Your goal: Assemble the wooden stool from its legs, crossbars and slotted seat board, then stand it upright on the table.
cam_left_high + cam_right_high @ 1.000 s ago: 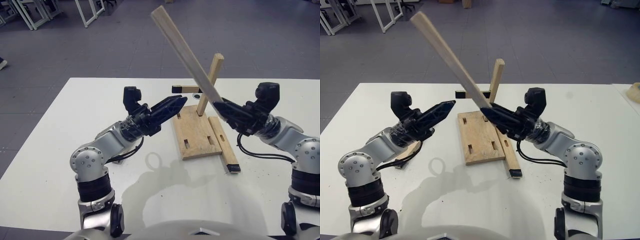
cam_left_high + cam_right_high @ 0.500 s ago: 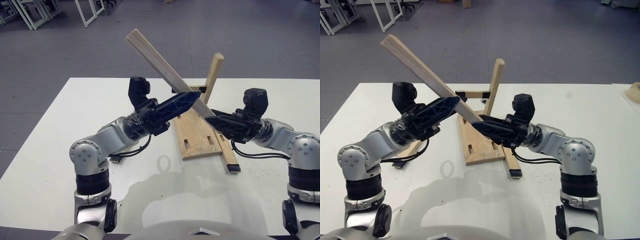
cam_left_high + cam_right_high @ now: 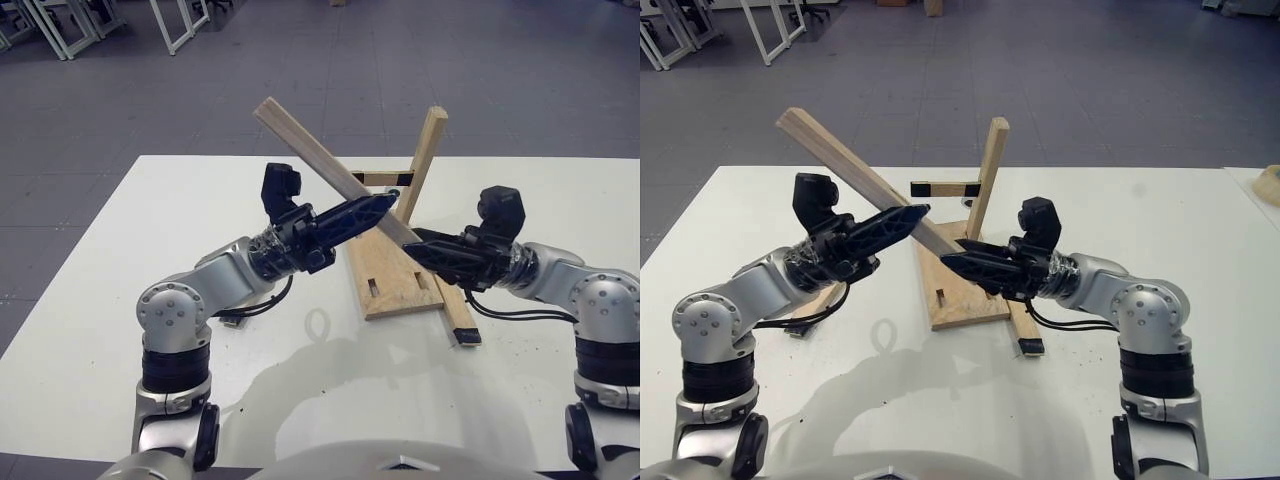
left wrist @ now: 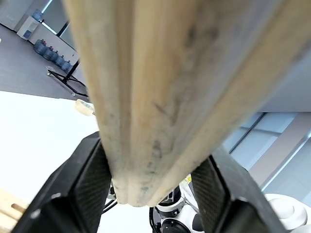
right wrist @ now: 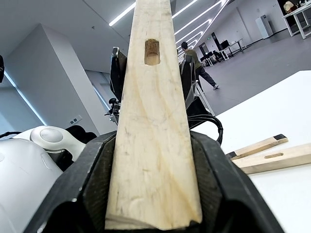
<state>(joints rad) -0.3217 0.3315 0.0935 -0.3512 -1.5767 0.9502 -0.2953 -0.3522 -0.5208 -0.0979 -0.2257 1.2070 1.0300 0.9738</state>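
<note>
A long wooden leg (image 3: 310,150) slants up and to the left above the table. My right gripper (image 3: 415,241) is shut on its lower end, and the right wrist view shows a dowel hole (image 5: 152,52) in the leg. My left gripper (image 3: 385,203) is shut on the same leg a little higher up, with its fingers (image 4: 87,179) on both sides of the wood. Below them the slotted seat board (image 3: 385,272) lies flat. A second leg (image 3: 427,150) stands tilted at the board's far end, with a black-tipped crossbar (image 3: 378,178) joined to it.
Another leg (image 3: 455,300) with a black tip lies on the table along the board's right side. Two more wooden pieces (image 3: 818,298) lie under my left arm. The white table (image 3: 100,300) has free room at front and left.
The held leg has tilted lower and swung to the left. My left gripper moved right to it and took hold. My right gripper shifted toward the middle of the table.
</note>
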